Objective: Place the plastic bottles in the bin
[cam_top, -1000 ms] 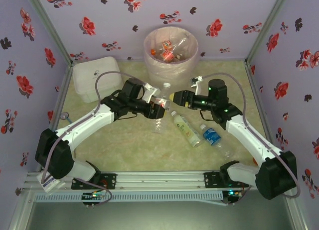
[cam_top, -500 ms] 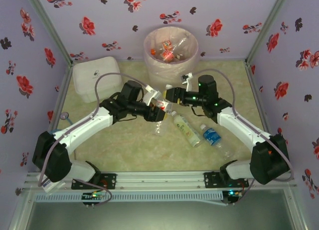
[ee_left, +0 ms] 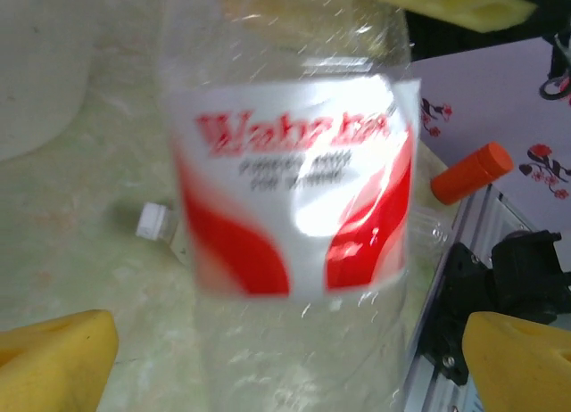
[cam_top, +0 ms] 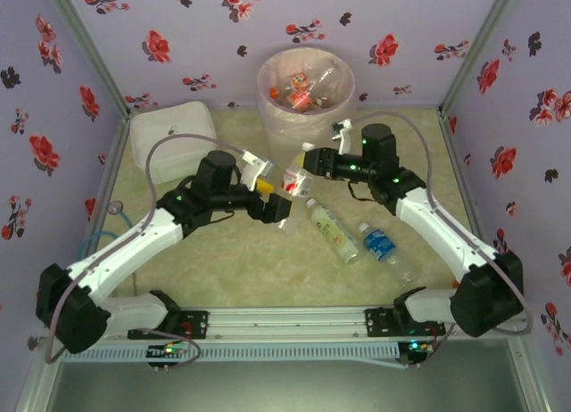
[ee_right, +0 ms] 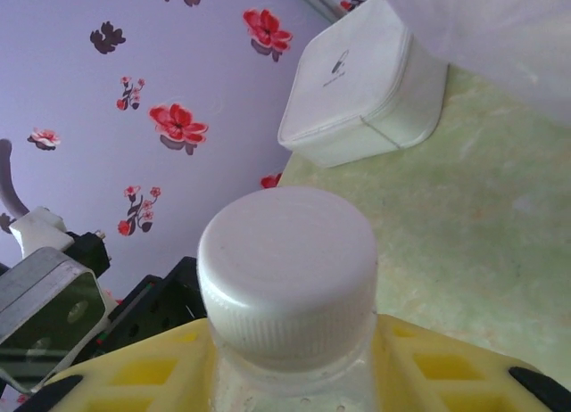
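At the far left of the desk (cam_top: pixel 223 251) sits a white lidded box (cam_top: pixel 171 140), well apart from the work. Next comes the left arm, whose jaws stand wide apart: in its wrist view we see the yellow fingers (ee_left: pixel 53 358) at either side of the red-labelled bottle (ee_left: pixel 290 207), clear of it on both sides. This bottle is clear, crinkled plastic with a white band carrying red lettering and red curved shapes. It hangs above the middle of the desk, tilted, with its white cap (ee_right: pixel 285 260) uppermost. From above we find it between the two arms (cam_top: pixel 294 178), in front of the bin (cam_top: pixel 306 118).

The right arm's jaws are clamped on the bottle's neck just under that ribbed cap, with yellow pads (ee_right: pixel 428 367) pressed against both sides.

The bin stands at the back wall, pale pink with a thin liner. Several bottles in the bin (cam_top: pixel 303 91) show red labels.

Further right, two more lie flat on the desk: a pale-labelled bottle (cam_top: pixel 332 229) and, just beside it, a blue-labelled bottle (cam_top: pixel 381 245).
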Robot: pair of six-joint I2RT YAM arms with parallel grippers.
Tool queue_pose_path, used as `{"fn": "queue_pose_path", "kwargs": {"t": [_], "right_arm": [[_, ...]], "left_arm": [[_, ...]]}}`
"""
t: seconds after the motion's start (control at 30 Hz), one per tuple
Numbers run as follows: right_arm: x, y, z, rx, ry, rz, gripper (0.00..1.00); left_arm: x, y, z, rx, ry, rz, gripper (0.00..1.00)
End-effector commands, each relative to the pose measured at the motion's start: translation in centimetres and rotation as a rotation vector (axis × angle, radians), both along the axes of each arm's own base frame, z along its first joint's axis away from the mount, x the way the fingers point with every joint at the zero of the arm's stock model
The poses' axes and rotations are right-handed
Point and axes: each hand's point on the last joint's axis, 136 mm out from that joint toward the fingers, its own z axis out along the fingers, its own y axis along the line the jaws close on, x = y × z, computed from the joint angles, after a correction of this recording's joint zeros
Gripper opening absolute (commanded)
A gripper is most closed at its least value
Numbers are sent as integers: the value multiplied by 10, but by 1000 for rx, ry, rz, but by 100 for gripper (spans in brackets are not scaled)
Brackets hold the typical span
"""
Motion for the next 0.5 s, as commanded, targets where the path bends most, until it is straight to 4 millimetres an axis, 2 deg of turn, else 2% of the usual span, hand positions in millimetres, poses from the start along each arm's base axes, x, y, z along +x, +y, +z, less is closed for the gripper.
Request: {"fn": "queue_pose_path", "kwargs": {"t": [0.0,0.1,0.23,0.33,0.4,0.47], "right_arm": [[-5,-23,52,-38,-160,-50,41],[-4,-45,90,-63,-267,-121,37],[13,-82,155,-74,-438,-304,32],[33,-103,199,-70,-554,-471,27],[51,-114,218,-54,-600,-569,25],[73,-121,228,-39,-614,-653,24]], "left_arm": [[3,13,14,-19,-68,58,100],[4,26,14,-14,-64,111,100],[14,43,2,13,-33,219,100],[29,59,-18,47,39,346,100],[39,71,-36,91,91,441,100],[42,78,-52,126,137,495,100]]}}
